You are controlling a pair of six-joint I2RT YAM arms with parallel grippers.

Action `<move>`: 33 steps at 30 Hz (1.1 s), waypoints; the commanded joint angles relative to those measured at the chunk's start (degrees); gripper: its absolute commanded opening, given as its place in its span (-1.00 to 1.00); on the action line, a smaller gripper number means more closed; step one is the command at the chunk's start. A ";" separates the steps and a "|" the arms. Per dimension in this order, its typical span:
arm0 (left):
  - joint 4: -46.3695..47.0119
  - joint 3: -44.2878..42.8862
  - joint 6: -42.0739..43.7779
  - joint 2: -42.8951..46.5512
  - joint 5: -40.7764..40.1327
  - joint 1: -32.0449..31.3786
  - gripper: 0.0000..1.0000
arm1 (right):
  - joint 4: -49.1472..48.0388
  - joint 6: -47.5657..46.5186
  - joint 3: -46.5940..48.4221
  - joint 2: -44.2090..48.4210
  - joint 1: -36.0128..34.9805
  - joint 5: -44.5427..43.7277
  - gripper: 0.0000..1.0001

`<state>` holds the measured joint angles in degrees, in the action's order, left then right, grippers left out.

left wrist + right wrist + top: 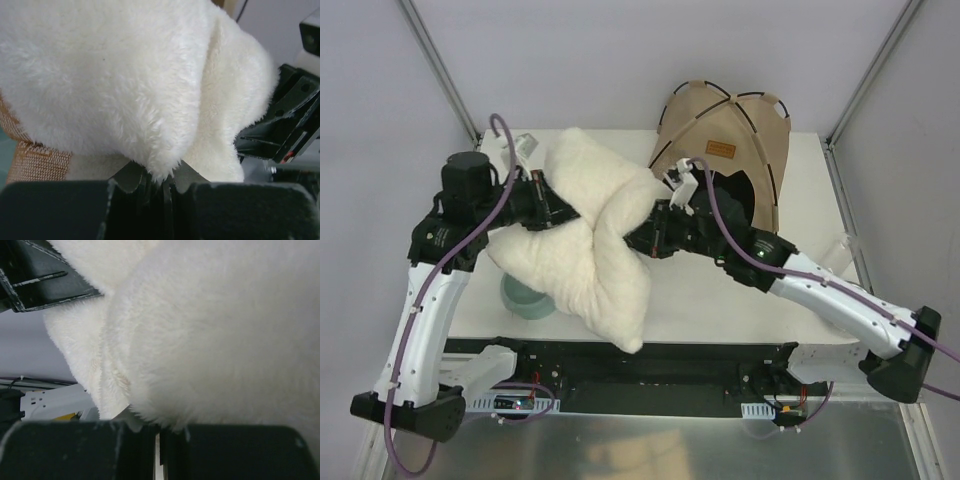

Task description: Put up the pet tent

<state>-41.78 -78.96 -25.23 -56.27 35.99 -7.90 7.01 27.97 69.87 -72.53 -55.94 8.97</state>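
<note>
One pet tent (730, 120), black panel (752, 198) nearward

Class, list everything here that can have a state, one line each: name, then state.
White fluffy cushion: bunched up, gripped from both sides.
Tan fabric pet tent with black poles: standing domed at the table's far edge.
Pale green round dish: on the table, partly hidden by the cushion.
Left gripper: shut on the cushion.
Right gripper: shut on the cushion.

Robot lab: white-walled enclosure (620, 50), table (720, 300)
</note>
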 commanded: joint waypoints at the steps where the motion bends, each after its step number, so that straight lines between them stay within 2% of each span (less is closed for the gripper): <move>1: 8.81 0.99 2.38 -1.91 3.22 -12.28 -1.00 | 2.21 -1.16 -1.31 6.87 -1.10 -4.22 -1.00; 4: 12.24 2.31 3.09 -4.28 2.25 -20.20 -1.00 | 7.65 -1.16 -2.63 10.30 -1.19 -8.08 -1.00; 8: 16.37 2.58 3.52 -10.51 1.28 -30.83 -1.00 | 14.43 0.24 -4.29 15.56 -1.36 -17.91 -1.00; 14: 18.93 -2.86 2.21 -25.89 -0.48 -41.66 -1.00 | 19.09 3.23 -7.64 21.11 -1.54 -29.35 -1.00; 22: 20.07 -9.45 1.94 -37.67 -2.23 -42.72 -1.00 | 23.93 5.17 -8.25 21.82 -1.45 -37.96 -1.00; 28: 20.77 -12.10 1.95 -41.55 -8.03 -42.29 -1.00 | 19.37 0.08 -10.45 20.51 -1.36 -40.70 -1.00; 33: 24.18 -9.20 -0.07 -42.08 -11.20 -40.18 -1.00 | 15.16 -5.10 -11.85 18.04 0.39 -39.03 -1.00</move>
<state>-25.06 -87.74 -22.87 -98.45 24.95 -48.38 34.00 27.11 59.00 -52.60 -56.38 -30.94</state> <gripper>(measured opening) 0.068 0.047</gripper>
